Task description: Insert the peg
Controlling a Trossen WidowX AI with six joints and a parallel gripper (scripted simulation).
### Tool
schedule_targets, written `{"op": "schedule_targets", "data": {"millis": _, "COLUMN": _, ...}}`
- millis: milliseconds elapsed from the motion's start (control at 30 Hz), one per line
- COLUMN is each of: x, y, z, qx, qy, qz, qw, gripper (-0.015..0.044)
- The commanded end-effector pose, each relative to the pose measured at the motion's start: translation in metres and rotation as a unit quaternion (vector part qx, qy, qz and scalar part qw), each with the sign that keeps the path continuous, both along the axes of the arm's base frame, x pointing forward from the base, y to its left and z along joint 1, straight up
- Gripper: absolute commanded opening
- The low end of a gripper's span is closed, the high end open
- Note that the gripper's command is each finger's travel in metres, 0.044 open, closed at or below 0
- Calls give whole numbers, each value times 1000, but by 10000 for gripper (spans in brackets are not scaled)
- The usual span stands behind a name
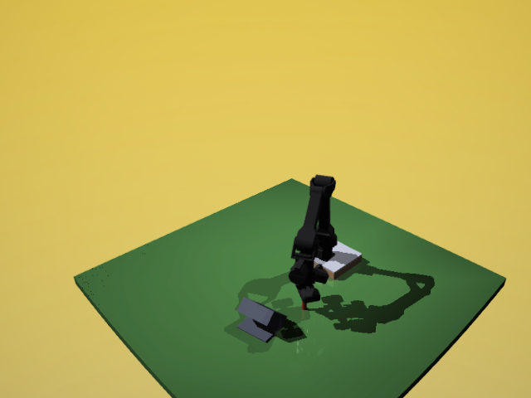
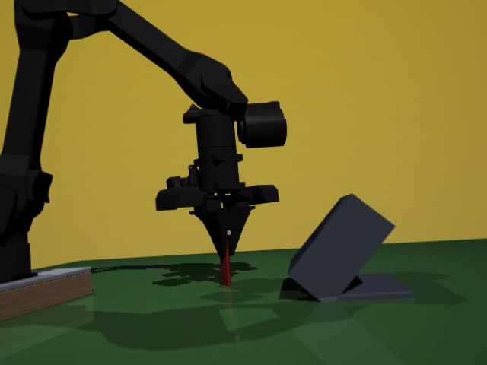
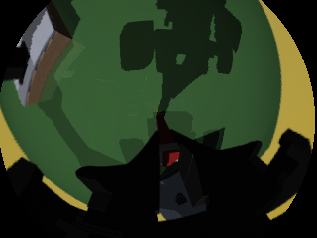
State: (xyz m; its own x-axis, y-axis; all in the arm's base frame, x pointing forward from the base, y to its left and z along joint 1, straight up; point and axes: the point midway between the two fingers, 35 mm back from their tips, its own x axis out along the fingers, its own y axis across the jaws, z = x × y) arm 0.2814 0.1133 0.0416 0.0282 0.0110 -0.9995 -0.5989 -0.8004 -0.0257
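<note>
- The pincer (image 2: 227, 245) points straight down, its two dark fingers (image 2: 215, 231) drawn together into a narrow wedge and clamped on the upper part of the red peg (image 2: 225, 270).
- From the side, the peg stands upright, its lower end on the green tabletop (image 2: 118, 325) and its top hidden between the fingers; a small pale spot shows where they meet.
- From the wrist, a dark red length of the peg (image 3: 173, 158) shows past the fingertips and a small bright red patch between the dark finger shapes, with a grey block just below it that is too blurred to name.
- From above, just a short red stub of the peg (image 1: 304, 305) sticks out under the pincer (image 1: 307, 298).
- The black arm (image 2: 165, 55) slopes down from the upper left to the wrist; its base sits on a grey-topped, wood-sided block (image 2: 42, 288) at the left.
- To the right of the peg, near it but apart, the dark grey sloped panel (image 2: 340, 245) leans on its flat foot plate (image 2: 377, 288). Its hole is not visible from the side.
- From above, the panel (image 1: 255, 310) lies ahead of the pincer, and the arm's shadow sprawls across the tabletop (image 1: 171, 274) to the right.
- The backdrop is plain yellow.
</note>
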Motion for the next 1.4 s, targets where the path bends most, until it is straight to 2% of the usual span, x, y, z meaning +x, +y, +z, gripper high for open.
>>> {"op": "schedule_targets", "data": {"millis": 0, "x": 0, "y": 0, "z": 0, "qx": 0, "qy": -1, "qz": 0, "qw": 1000, "gripper": 0}}
{"op": "schedule_targets", "data": {"millis": 433, "x": 1, "y": 0, "z": 4, "qx": 0, "qy": 0, "qz": 0, "qw": 1000, "gripper": 0}}
{"op": "schedule_targets", "data": {"millis": 1067, "x": -2, "y": -2, "z": 78, "qx": 0, "qy": 3, "qz": 2, "qw": 1000, "gripper": 0}}
{"op": "schedule_targets", "data": {"millis": 1367, "x": -3, "y": -4, "z": 80, "qx": 2, "qy": -1, "qz": -12, "qw": 1000, "gripper": 0}}
